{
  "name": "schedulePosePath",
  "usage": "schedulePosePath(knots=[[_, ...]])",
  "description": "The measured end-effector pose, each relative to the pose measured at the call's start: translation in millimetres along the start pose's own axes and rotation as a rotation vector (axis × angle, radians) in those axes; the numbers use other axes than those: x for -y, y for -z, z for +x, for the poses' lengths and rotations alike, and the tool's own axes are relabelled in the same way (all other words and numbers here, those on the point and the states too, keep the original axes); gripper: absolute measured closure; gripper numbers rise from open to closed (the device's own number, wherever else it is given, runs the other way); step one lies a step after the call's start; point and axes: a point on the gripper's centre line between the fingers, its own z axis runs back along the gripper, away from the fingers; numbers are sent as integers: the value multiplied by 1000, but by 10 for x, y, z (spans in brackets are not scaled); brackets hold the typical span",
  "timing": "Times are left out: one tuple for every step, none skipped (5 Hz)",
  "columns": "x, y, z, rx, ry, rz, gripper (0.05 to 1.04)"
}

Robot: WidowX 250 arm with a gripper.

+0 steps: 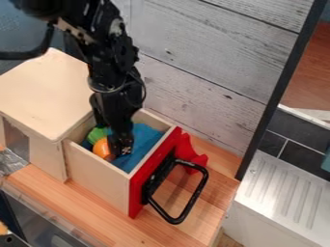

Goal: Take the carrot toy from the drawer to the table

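— Where is the carrot [101, 148], please?
— It is inside the open drawer [97, 178], by the blue cloth [145, 137] and the gripper [120, 148].
— And the gripper, is it open or closed?
— I cannot tell; it hangs into the drawer.

The end effector [120, 144] covers part of the carrot toy [101, 148] in the drawer [98, 177], and whether it grips the toy cannot be told. Blue cloth [145, 137] and the drawer's walls hide the drawer's floor. The black handle hides part of a red object [186, 149] behind it. The top edge cuts off the arm [111, 55]; the left edge crops the wooden cabinet [48, 91]. A ridged white surface [283, 195] and a teal item [326, 161] run out at the right, the latter unidentifiable.
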Motion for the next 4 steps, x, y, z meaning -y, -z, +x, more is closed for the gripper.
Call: schedulePosePath(knots=[[11, 52, -11, -2, 5, 8, 83], [2, 93, -25, -1, -1, 21, 84], [4, 162, -32, -15, 6, 25, 83], [1, 191, -36, -20, 14, 23, 83]])
